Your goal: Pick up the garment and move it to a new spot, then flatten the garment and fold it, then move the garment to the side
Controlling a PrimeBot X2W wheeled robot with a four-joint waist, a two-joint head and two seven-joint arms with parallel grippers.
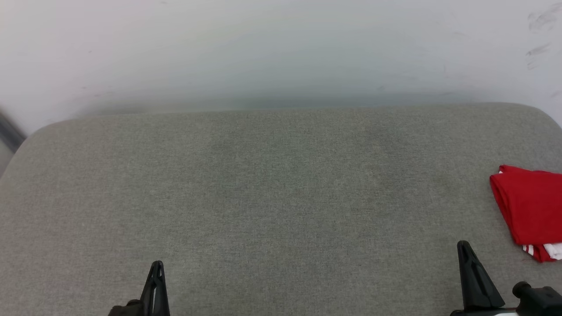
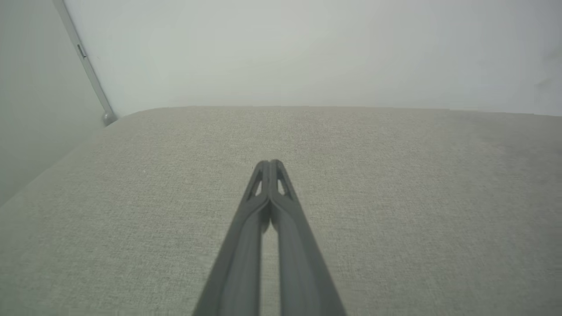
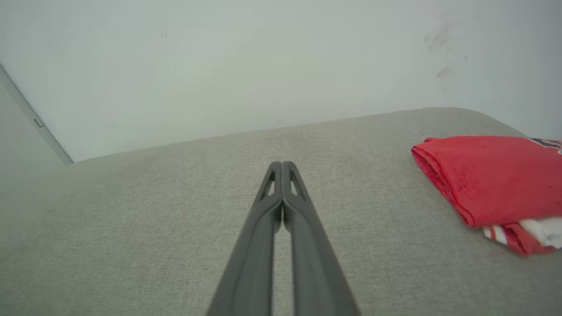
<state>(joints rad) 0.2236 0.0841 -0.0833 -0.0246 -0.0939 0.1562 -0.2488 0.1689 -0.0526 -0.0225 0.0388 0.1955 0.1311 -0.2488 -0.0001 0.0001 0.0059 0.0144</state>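
The garment (image 1: pixel 529 206) is a bright red T-shirt lying folded at the right edge of the grey cushion, with a white, red-striped sleeve poking out at its near end. In the right wrist view the garment (image 3: pixel 491 175) lies to the right of my fingers, apart from them. My right gripper (image 1: pixel 464 245) is shut and empty, left of and nearer than the garment; its tips (image 3: pixel 282 164) meet above bare fabric. My left gripper (image 1: pixel 157 264) is shut and empty at the lower left, its tips (image 2: pixel 269 163) pressed together over the cushion.
The grey fabric cushion (image 1: pixel 272 184) spans the whole view, with a rounded far edge against a pale wall (image 1: pixel 281 48). A grey strip (image 2: pixel 85 66) runs down the wall at the far left corner.
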